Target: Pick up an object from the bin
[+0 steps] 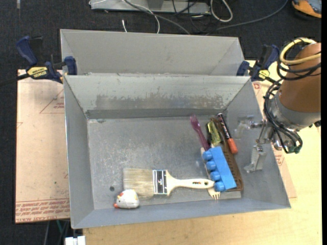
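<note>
Blue plastic, a studded toy block point(218, 168) lies in the bin's point(153, 93) right front part, just left of the gripper point(254, 162) and apart from it. The gripper hangs over the sloping right wall, beside the small heap that the block belongs to. Whether it is released or clenched cannot be told from this view.

The block is oblong, with round studs along its top, and it lies slantwise on a flat brown piece point(233, 168) whose edge shows on its right side. Behind the block, toward the back wall, a black marker with an orange end point(226, 134) points its orange tip toward the gripper and is the thing nearest to it. Left of the marker lie a yellow-green pen point(211, 132) and a magenta stick-like thing point(197, 130), close together.

Further left, a paintbrush point(166, 181) with a cream handle and pale bristles lies across the front of the floor, its handle end reaching the block. A small white toy point(126, 200) with a touch of red sits at the brush's bristle end, near the front wall.
</note>
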### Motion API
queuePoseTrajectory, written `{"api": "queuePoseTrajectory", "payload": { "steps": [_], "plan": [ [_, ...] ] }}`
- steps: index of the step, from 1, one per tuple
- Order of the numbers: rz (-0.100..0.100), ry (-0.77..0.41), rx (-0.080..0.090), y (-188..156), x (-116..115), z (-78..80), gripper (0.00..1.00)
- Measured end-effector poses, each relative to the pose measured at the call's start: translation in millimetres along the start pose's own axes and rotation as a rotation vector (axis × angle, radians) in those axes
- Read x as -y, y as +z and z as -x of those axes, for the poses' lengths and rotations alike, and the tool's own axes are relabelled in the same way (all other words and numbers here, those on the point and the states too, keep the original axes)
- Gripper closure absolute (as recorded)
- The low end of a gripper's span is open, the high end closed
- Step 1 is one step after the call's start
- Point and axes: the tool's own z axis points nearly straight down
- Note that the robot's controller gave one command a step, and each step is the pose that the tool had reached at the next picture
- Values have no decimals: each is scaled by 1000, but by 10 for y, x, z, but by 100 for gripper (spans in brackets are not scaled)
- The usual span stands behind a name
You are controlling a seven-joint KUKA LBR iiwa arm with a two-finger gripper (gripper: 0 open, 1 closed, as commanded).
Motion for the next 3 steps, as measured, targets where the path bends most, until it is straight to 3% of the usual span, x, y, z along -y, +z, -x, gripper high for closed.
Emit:
{"api": "queuePoseTrajectory", "payload": {
  "steps": [1, 2, 3],
  "plan": [
    [-1, -5, 8, -43, -8, 16, 0],
    [-4, -715, 9, 1253, -31, -241, 0],
    [-6, -629, 15, 711, -183, -161, 0]
  ]
}}
